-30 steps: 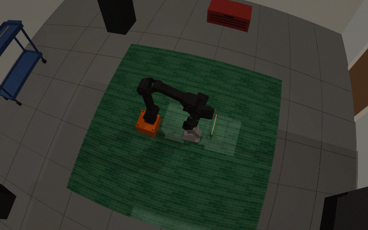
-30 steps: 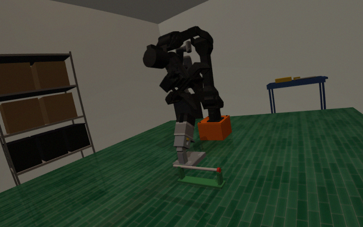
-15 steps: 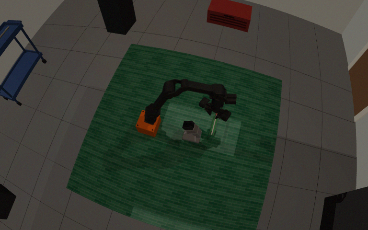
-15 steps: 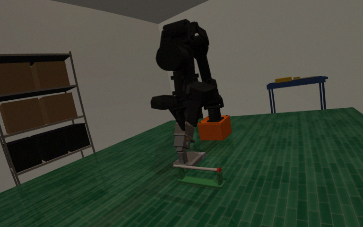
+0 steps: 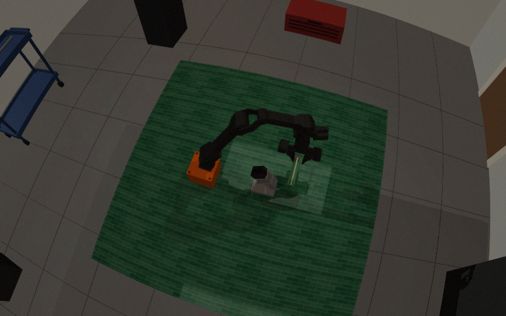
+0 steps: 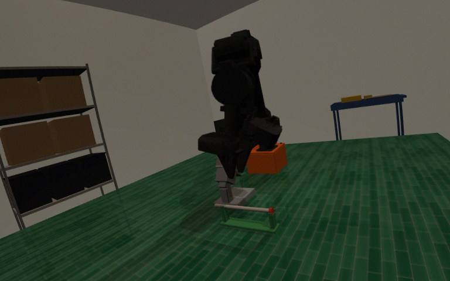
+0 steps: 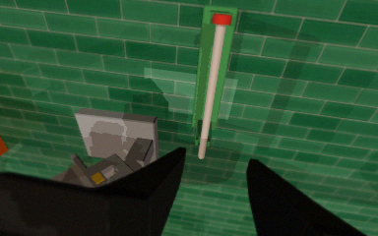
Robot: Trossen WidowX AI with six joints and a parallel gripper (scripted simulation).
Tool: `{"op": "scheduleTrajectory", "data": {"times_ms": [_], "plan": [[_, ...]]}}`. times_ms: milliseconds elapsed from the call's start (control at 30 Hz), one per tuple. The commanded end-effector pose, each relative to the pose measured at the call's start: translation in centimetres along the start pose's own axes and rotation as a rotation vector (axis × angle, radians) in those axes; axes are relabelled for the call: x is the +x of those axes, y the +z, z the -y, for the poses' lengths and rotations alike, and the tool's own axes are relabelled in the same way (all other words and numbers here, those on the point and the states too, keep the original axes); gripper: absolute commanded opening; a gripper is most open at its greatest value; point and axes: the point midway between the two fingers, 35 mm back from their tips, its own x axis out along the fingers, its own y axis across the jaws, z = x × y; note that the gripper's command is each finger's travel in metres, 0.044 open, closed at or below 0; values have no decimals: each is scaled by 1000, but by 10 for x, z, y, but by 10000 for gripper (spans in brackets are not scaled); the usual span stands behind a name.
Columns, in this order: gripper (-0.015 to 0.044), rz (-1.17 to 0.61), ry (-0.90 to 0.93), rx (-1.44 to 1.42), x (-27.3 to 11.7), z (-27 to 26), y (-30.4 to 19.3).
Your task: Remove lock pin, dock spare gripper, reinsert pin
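The white lock pin with a red head (image 5: 295,169) (image 6: 245,208) (image 7: 212,88) lies across the green cradle (image 6: 248,225) (image 7: 227,64), outside the mount. The grey mount (image 5: 263,189) (image 6: 244,195) (image 7: 89,123) stands beside it, with a stepped grey column and a dark block (image 5: 259,172) on top. I cannot tell from these frames whether that block is part of the spare gripper; the socket is hidden. My gripper (image 5: 297,162) (image 6: 235,175) (image 7: 216,159) is open and empty. It hangs above the pin, its fingers apart and touching nothing visible.
The orange arm base (image 5: 203,171) (image 6: 265,162) stands behind the mount. Farther off are a red chest (image 5: 315,18), a blue cart (image 5: 29,93) (image 6: 368,101) and a shelf rack with boxes (image 6: 94,106).
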Motion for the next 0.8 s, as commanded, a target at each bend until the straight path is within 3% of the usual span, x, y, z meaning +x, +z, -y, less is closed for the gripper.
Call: {"op": "scheduleTrajectory", "data": {"times_ms": [0, 133, 767], "plan": [[180, -12, 25, -12, 30, -3, 6], [180, -12, 25, -12, 55, -5, 10], [180, -12, 25, -12, 81, -5, 16]]}}
